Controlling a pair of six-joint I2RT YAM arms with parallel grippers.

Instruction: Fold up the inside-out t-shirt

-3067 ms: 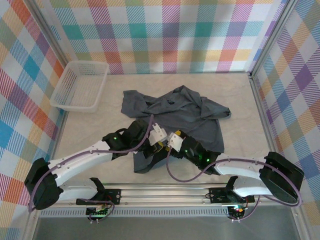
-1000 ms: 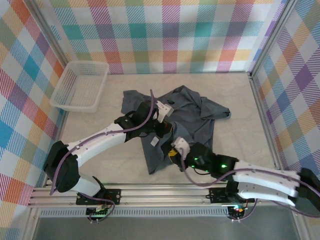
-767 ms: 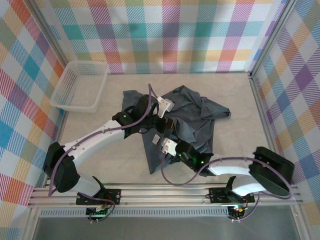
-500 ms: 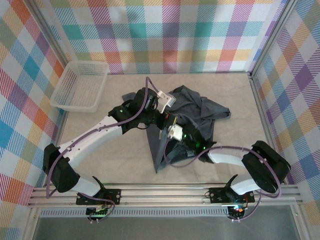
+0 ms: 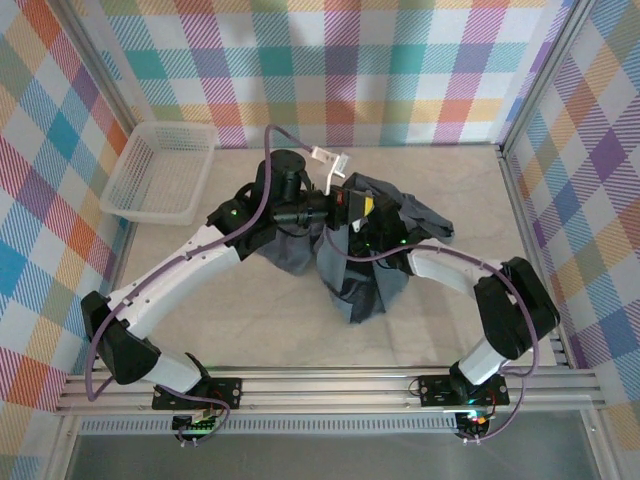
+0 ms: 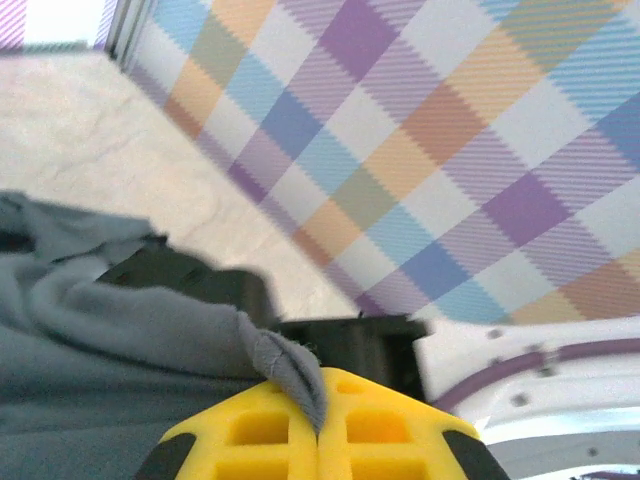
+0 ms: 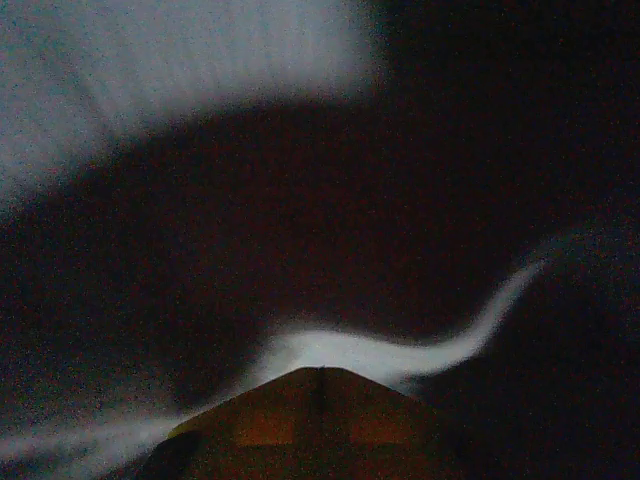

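The inside-out t-shirt (image 5: 352,282), slate blue-grey and wrinkled, is gathered up at mid-table and hangs in a bunched drape down to the tabletop. Part of it still lies on the table at the right (image 5: 425,218). My left gripper (image 5: 338,204) holds its top from the left. In the left wrist view the yellow fingers (image 6: 320,400) are shut on a grey fold of the t-shirt (image 6: 110,335). My right gripper (image 5: 362,214) sits close beside the left one. In the right wrist view its shut fingers (image 7: 320,375) are wrapped in dark cloth, with a pale hem (image 7: 400,352) at the tips.
A white lattice basket (image 5: 160,170) stands at the far left against the checked wall. Checked walls close the table at the back and on both sides. Bare tabletop (image 5: 250,320) lies between the shirt and the arm bases.
Both grippers have travelled from the near side toward the back wall and risen, dragging the shirt's near edge over. The shirt has gone from lying spread to hanging bunched.
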